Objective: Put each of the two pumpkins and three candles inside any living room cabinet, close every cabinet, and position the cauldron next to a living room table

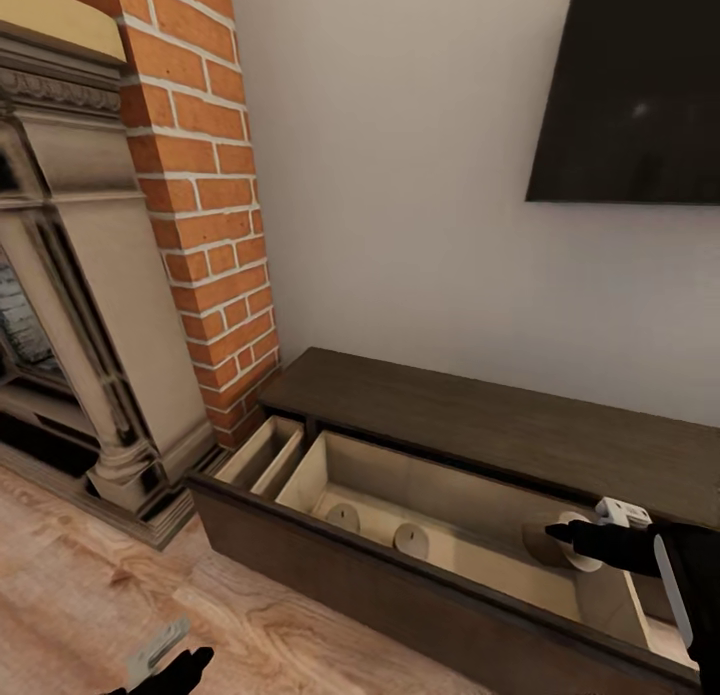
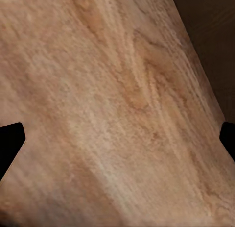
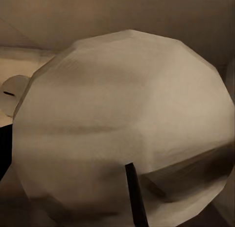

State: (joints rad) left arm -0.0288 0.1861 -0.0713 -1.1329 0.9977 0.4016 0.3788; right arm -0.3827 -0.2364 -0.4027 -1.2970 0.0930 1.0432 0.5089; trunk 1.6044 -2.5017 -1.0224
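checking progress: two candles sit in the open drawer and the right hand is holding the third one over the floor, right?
Not quite. Two candles do sit in the open drawer, but the right hand holds the third candle over the drawer's inside, not over the floor. The head view shows this; the right wrist view shows that candle close up.

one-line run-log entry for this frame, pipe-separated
phase: stowing candle | right gripper: jaws shut on third candle over open cabinet drawer | two candles inside | left gripper: open, above floor
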